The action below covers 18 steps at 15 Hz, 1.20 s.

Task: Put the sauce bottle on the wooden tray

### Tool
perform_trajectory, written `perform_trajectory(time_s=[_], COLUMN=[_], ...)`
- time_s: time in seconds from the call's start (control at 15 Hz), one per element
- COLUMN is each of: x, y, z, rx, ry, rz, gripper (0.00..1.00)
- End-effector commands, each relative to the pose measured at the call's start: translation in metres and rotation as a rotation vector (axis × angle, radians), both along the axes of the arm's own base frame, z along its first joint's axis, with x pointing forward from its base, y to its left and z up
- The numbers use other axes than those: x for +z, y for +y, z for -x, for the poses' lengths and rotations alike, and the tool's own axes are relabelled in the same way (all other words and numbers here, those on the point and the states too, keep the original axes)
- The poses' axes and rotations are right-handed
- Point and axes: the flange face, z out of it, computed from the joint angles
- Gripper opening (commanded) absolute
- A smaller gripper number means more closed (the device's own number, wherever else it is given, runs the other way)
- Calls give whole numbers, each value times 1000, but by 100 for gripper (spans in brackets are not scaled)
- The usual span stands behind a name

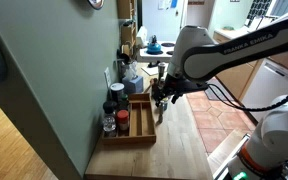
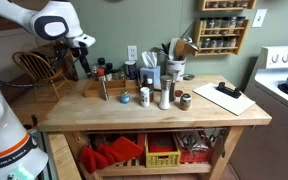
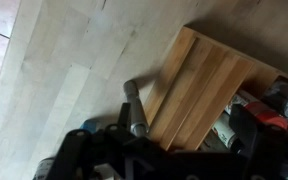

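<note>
The wooden tray (image 1: 142, 115) lies along the wall side of the butcher-block table; it also shows in the other exterior view (image 2: 91, 92) and in the wrist view (image 3: 199, 80). A slim sauce bottle with a grey neck stands upright on the table just beside the tray's long outer edge (image 2: 104, 86). In the wrist view its grey top (image 3: 134, 115) is next to the tray's side. My gripper (image 1: 162, 93) hangs just above the bottle (image 2: 84, 62). Its dark fingers look spread apart (image 3: 182, 125), with nothing held.
Several jars (image 1: 114, 112) fill the wall half of the tray (image 3: 269, 110). Further along the table stand a blue jar (image 2: 144, 97), a steel shaker (image 2: 165, 97), a utensil holder (image 2: 172, 68) and a clipboard (image 2: 229, 98). A chair (image 2: 34, 68) is behind the arm.
</note>
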Motion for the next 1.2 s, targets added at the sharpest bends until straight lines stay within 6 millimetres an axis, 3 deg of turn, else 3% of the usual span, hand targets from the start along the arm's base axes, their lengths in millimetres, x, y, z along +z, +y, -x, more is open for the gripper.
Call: perform_trajectory(time_s=[0.0, 0.33, 0.47, 0.67, 1.13], x=[1, 1, 10, 31, 82], y=[0, 0, -14, -48, -129], z=[0, 0, -13, -42, -131], rx=[0, 0, 5, 4, -2], ry=[1, 1, -40, -78, -147], rz=[0, 0, 69, 141, 201], gripper=[100, 100, 100, 100, 100])
